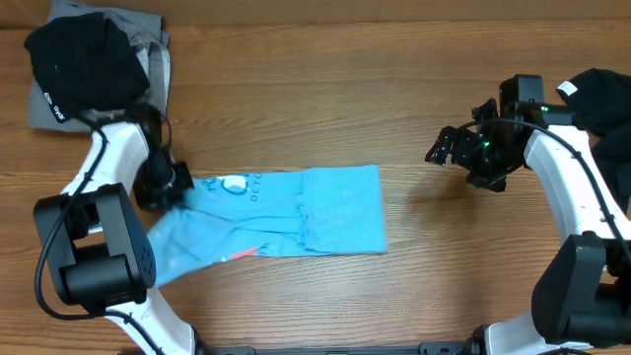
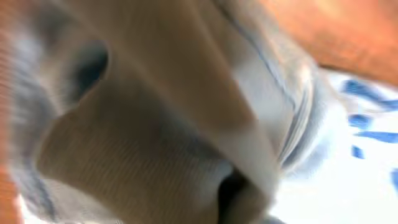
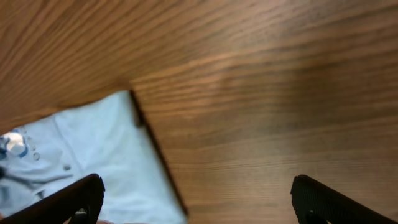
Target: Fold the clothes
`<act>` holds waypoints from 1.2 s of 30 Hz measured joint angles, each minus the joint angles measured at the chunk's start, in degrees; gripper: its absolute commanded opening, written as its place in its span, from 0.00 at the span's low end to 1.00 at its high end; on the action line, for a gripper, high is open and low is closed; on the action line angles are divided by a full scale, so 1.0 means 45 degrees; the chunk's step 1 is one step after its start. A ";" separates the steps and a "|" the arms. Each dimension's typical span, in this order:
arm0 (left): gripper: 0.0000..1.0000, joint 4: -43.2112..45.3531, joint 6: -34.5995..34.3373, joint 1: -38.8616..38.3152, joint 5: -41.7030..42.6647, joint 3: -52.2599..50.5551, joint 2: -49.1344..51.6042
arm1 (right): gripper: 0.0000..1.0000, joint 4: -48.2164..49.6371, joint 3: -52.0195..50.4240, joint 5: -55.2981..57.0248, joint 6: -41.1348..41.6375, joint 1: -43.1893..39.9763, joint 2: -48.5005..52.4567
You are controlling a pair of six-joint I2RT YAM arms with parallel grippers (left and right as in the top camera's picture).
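At the upper left of the overhead frame, a heap of black and grey soft garments sits aside on the wooden table, likely awaiting its turn. Just below it, the left gripper is pinched together on the left end of the light-blue cotton T-shirt, which lies as a part-folded strip across the centre, presumably so that end can be lifted over. At right, the right gripper hovers over bare wood, apart from the shirt, fingers spread wide and holding nothing.
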 measured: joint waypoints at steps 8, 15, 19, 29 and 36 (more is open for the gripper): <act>0.04 -0.2127 -0.0491 -0.0578 -0.0262 0.4143 0.0024 | 1.00 0.2186 -0.2142 -0.0107 0.0447 0.0000 0.0029; 0.04 -0.2361 -0.0651 -0.3220 0.0850 0.4639 0.0024 | 1.00 0.2900 -0.3152 -0.0209 0.0651 0.0000 0.0039; 0.04 -0.2356 -0.0933 -0.4949 0.1069 0.4639 0.0024 | 1.00 0.2890 -0.3298 -0.0214 0.0670 0.0000 0.0039; 0.07 -0.2079 -0.1783 -0.8354 0.1049 0.4639 0.0199 | 1.00 0.2977 -0.3298 -0.0316 0.0675 0.0000 0.0039; 0.12 -0.1967 -0.2147 -0.9335 0.1049 0.4639 0.1579 | 1.00 0.2832 -0.3298 -0.0398 0.0670 0.0000 0.0039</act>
